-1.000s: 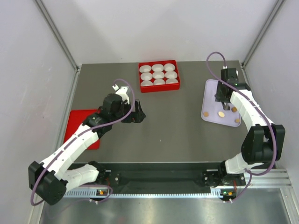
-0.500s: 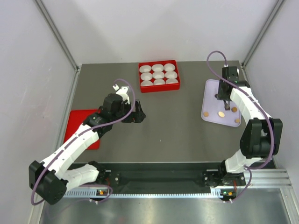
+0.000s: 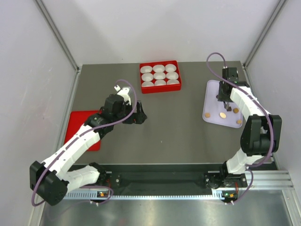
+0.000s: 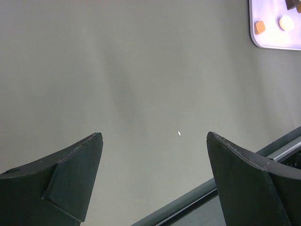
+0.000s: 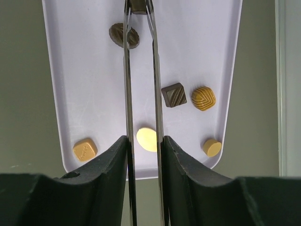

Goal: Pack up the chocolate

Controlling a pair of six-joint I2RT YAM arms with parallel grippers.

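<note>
Right claw (image 3: 227, 105) nearly closed, pinching a dark chocolate (image 5: 139, 5) at its tips over the tray (image 5: 80, 70); six loose chocolates (image 5: 203, 98) on it; left claw (image 4: 153, 136) spread wide, empty, above worktop (image 4: 141, 70).

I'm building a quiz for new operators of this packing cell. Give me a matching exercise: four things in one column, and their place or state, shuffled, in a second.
Things
1. red box of white cups
2. pale tray
3. left gripper
4. right gripper

Place or state
A. open, above bare table
B. far middle of the table
C. shut on a dark chocolate
D. right side of the table, with loose chocolates on it

Pairs: 1-B, 2-D, 3-A, 4-C
</note>
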